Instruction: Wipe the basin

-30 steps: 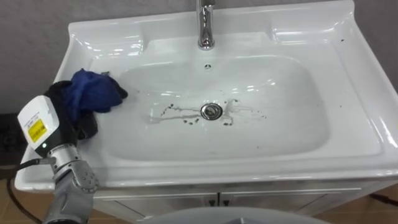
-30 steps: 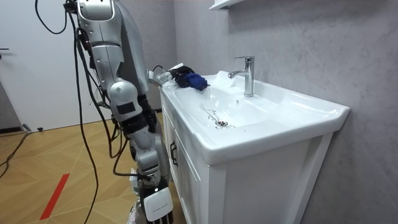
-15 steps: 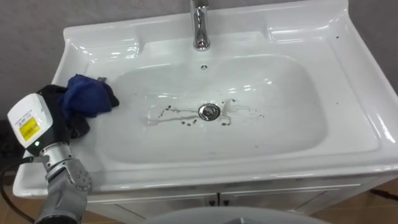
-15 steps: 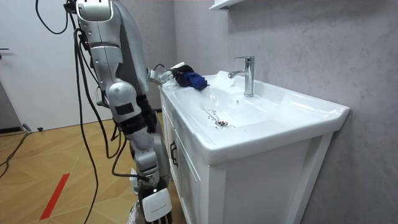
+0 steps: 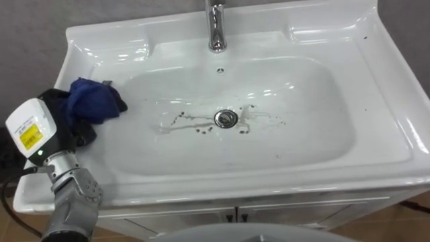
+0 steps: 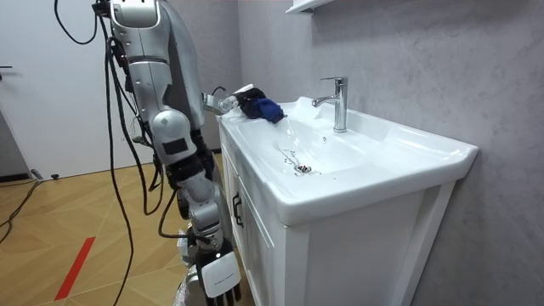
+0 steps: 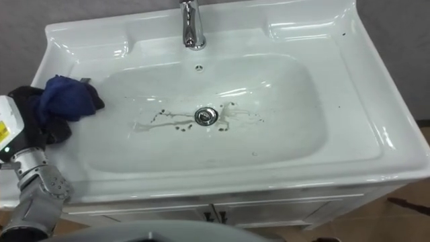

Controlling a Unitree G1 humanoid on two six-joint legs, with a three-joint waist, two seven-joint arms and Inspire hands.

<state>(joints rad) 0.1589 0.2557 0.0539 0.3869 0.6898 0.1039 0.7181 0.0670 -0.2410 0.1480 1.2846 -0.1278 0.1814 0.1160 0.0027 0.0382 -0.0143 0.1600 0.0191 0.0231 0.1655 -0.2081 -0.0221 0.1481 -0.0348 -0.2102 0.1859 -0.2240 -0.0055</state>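
The white basin [image 5: 306, 117] has dark specks and grey smears around its chrome drain [image 5: 226, 119]. A blue cloth [image 5: 91, 101] rests on the basin's left rim, bunched in my left hand [image 5: 64, 121], whose dark fingers curl round it. In the room view the cloth [image 6: 266, 110] and that hand [image 6: 245, 95] sit at the basin's far corner. I stand at the front of the vanity. My right hand [image 6: 215, 274] hangs low beside the cabinet, fingers straight and pointing down, holding nothing.
A chrome tap [image 5: 216, 27] stands at the back centre of the basin. The white cabinet [image 6: 340, 246] under the basin has doors with dark handles. A grey wall runs behind; wooden floor lies to the room view's left.
The eye view has shifted slightly. My left hand with the cloth has drawn a little back toward the left rim. My right hand has swung slightly toward the cabinet.
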